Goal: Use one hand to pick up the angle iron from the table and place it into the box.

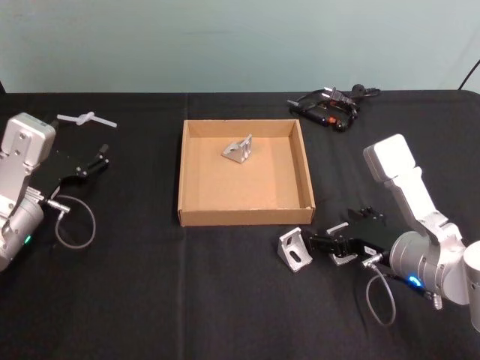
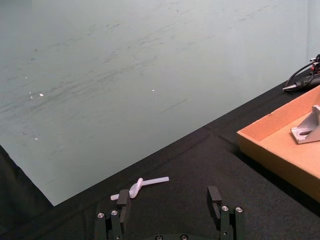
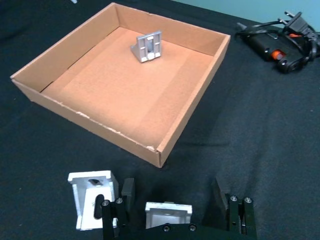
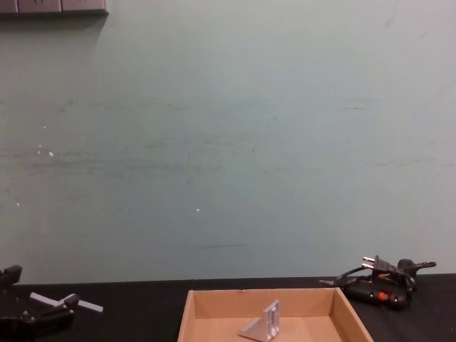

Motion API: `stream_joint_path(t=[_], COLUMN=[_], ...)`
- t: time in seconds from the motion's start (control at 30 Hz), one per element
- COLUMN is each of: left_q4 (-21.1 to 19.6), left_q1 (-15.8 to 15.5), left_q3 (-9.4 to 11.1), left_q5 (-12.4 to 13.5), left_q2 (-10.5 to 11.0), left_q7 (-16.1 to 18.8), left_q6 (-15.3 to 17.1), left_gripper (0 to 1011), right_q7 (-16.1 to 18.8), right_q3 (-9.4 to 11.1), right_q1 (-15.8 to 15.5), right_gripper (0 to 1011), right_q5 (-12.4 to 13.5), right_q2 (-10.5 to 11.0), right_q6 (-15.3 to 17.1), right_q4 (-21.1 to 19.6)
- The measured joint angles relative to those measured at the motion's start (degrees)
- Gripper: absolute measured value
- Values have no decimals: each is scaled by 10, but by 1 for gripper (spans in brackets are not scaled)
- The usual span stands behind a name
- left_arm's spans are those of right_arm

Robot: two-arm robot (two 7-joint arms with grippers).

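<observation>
My right gripper [image 3: 172,194] sits low over the table [image 1: 150,300] off the box's [image 1: 240,216] front right corner, open around one bracket [image 3: 167,212] with a second bracket [image 1: 295,250] beside it, so next, I reckon: close, lift, carry it into the box; my left gripper [image 2: 168,196] rests open at the table's left edge.

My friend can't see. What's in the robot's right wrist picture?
The right gripper hangs open around a silver angle iron on the black table, with a second angle iron just beside it. Farther off, a brown cardboard box holds a third angle iron.
</observation>
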Motion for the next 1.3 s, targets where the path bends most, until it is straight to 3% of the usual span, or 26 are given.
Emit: stream_joint_path(t=[0.4, 0.63, 1.07, 1.3], left_q4=[0, 0, 0, 0], left_q1=[0, 0, 0, 0], left_q3=[0, 0, 0, 0], left_q5=[0, 0, 0, 0], left_q2=[0, 0, 0, 0], left_q7=[0, 0, 0, 0], left_q6=[0, 0, 0, 0], left_gripper=[1005, 1005, 1005, 1005], right_q7=[0, 0, 0, 1], right_q3=[0, -1, -1, -1], right_q1=[0, 0, 0, 0], right_gripper=[1002, 862, 466, 459], right_q5=[1, 2, 2, 2], right_q2=[2, 3, 3, 3], right_q6=[1, 1, 2, 2], right_q4=[-1, -2, -2, -3])
